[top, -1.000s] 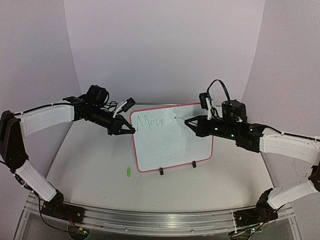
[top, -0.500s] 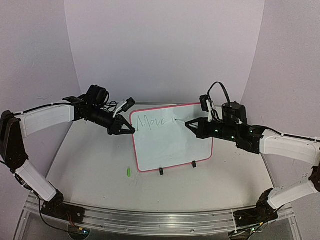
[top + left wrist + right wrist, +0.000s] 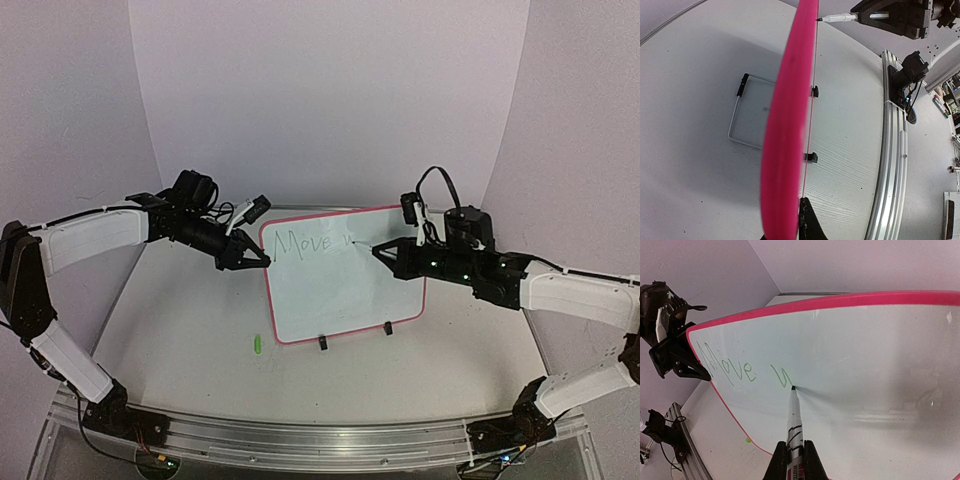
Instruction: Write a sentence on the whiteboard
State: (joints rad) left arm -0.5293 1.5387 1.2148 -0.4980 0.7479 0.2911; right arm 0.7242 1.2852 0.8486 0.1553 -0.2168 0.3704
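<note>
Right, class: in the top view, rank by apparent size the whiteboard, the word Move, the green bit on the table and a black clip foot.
1. whiteboard
2. word Move
3. green bit and clip foot: they look about alike, so unranked.

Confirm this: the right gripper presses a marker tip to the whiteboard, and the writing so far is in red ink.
Not quite: the writing is green, not red, as the right wrist view shows. The right gripper does press the marker tip to the whiteboard.

On the whiteboard (image 3: 865, 350), upper left: green handwriting (image 3: 727, 367) reads "Move", then a lone letter like "u". Print on marker (image 3: 794, 425) barrel illegible.
</note>
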